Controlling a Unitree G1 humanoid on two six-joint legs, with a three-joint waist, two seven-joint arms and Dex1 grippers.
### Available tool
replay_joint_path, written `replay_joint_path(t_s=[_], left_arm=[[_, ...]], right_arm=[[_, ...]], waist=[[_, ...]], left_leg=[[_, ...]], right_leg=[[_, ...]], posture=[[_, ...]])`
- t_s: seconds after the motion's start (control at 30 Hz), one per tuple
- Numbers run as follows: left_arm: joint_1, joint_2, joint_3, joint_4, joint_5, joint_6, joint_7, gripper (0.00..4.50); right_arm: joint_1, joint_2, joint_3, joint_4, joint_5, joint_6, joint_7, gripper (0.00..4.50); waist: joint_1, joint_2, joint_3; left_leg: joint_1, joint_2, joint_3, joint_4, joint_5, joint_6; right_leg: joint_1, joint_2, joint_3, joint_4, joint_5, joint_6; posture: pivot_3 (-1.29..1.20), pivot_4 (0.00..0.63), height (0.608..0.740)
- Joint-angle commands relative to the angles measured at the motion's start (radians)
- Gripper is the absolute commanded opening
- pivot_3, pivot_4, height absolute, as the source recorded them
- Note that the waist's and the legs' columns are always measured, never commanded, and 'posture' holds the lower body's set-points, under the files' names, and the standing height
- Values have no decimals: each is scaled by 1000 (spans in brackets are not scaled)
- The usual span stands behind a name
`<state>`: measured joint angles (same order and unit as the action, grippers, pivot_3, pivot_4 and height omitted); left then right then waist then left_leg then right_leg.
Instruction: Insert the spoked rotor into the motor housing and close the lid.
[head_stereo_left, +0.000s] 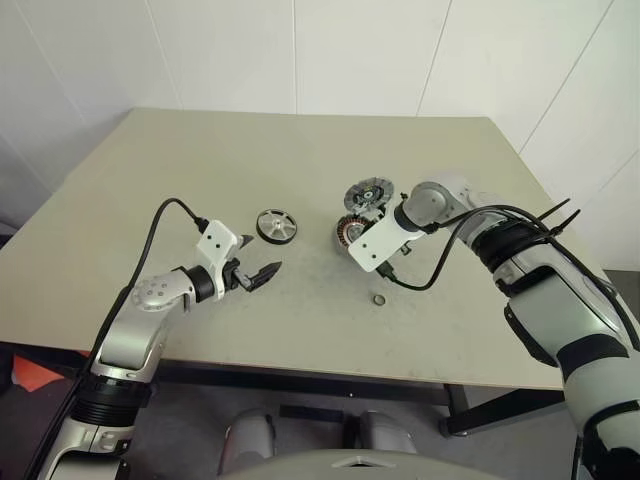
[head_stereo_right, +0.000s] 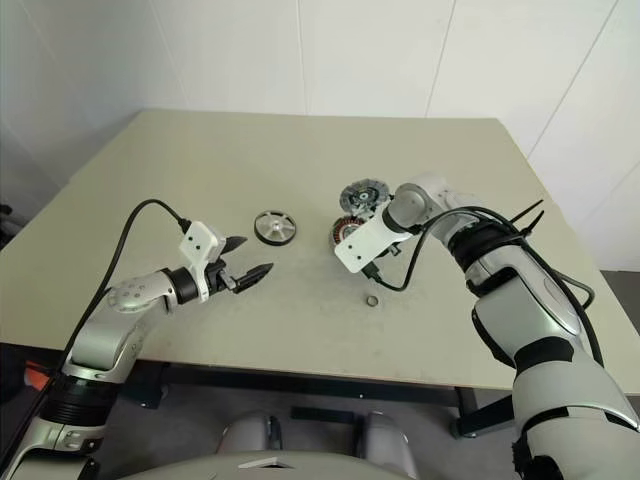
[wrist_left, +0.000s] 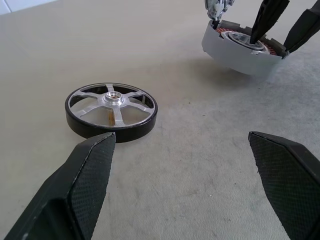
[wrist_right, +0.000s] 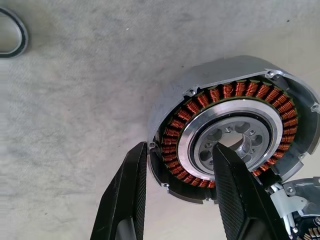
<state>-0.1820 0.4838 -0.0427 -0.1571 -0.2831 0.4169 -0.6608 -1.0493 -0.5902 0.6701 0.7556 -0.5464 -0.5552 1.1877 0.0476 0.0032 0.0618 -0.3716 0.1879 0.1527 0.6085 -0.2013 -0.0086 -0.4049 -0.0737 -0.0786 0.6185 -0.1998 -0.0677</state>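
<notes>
The spoked rotor (head_stereo_left: 276, 224) lies flat on the table, dark rim and silver spokes up, just ahead of my left gripper (wrist_left: 182, 140), which is open and holds nothing. The motor housing (wrist_right: 235, 125) shows its ring of copper windings around a silver hub. My right gripper (wrist_right: 180, 150) points down onto it. One finger is outside the wall and the other in the hub, shut on the winding ring. In the left wrist view the housing (wrist_left: 242, 50) sits tilted. The ribbed grey lid (head_stereo_left: 368, 192) stands open behind the housing, joined at its edge.
A tiny metal washer ring (head_stereo_left: 380, 298) lies on the table (head_stereo_left: 200, 160) in front of the housing, toward the near edge. A black cable loops from my right wrist down beside it. White walls rise behind the table's far edge.
</notes>
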Motion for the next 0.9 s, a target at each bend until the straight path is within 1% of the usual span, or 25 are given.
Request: replay_joint_path(t_s=[0.03, 0.2, 0.3, 0.37, 0.4, 0.5, 0.53, 0.57, 0.7, 0.8, 0.9], left_arm=[[-15, 0, 0, -7, 10, -21, -3, 4500], [-20, 2, 3, 4, 13, -24, -9, 4500], [-24, 3, 4, 13, 19, -26, -13, 4500], [-26, 2, 5, 16, 21, -27, -14, 4500], [-28, 1, 5, 18, 22, -28, -14, 4500], [-27, 0, 6, 22, 26, -31, -13, 4500], [-26, 0, 6, 23, 27, -33, -14, 4500], [-24, -1, 5, 24, 28, -34, -13, 4500], [-16, -4, 5, 21, 30, -35, -9, 4500], [-8, -5, 8, 14, 30, -33, -7, 4500], [0, -4, 12, 8, 28, -30, -5, 4500]], right_arm=[[4, -27, -46, -64, 28, 2, 10, 1828], [46, -42, -57, -123, 39, 20, 34, 1828], [55, -38, -55, -125, 39, 33, 52, 1828], [67, -41, -52, -134, 51, 38, 83, 2520], [73, -42, -53, -140, 58, 40, 96, 2749], [74, -34, -64, -153, 53, 44, 64, 3787], [72, -31, -67, -154, 51, 45, 52, 4196], [73, -30, -80, -172, 75, 55, 64, 4446], [92, -43, -150, -290, 193, 136, 127, 4446], [121, -66, -227, -394, 268, 253, 144, 4446], [173, -86, -318, -493, 346, 427, 135, 4446]], waist=[[0, 0, 0], [0, 0, 0], [0, 0, 0], [0, 0, 0], [0, 0, 0], [3, 0, 0], [2, 0, 0], [2, 0, 0], [2, 0, 0], [3, 0, 0], [9, 0, 0]], left_leg=[[0, 0, 0, 0, 0, 0], [0, 0, 0, 1, 0, 0], [0, 0, 0, 1, 0, 0], [0, 0, 0, 1, 0, 0], [0, 0, 0, 1, 0, 0], [0, 0, 0, 1, 0, 0], [0, 0, 0, 2, 0, 0], [0, 0, 0, 2, 0, 0], [1, 0, 0, 2, 0, 0], [2, 1, 0, 2, 0, 0], [2, 0, 0, 2, 0, 0]], right_leg=[[0, 0, 0, 0, 0, 0], [0, 0, 0, 1, 0, 0], [0, 0, 0, 1, 0, 0], [0, 0, 0, 1, 0, 0], [0, 0, 0, 1, 0, 0], [1, 0, 0, 1, 0, 0], [1, 0, 0, 1, 0, 0], [1, 0, 0, 1, 0, 0], [1, 0, 0, 2, 0, 0], [1, 0, 0, 2, 0, 0], [3, 0, 0, 2, 0, 0]], posture=[[0, 0, 740], [0, 0, 740], [0, 0, 740], [0, 0, 740], [0, 0, 740], [0, 0, 740], [0, 0, 740], [0, 0, 740], [0, 0, 740], [0, 0, 740], [0, 0, 740]])
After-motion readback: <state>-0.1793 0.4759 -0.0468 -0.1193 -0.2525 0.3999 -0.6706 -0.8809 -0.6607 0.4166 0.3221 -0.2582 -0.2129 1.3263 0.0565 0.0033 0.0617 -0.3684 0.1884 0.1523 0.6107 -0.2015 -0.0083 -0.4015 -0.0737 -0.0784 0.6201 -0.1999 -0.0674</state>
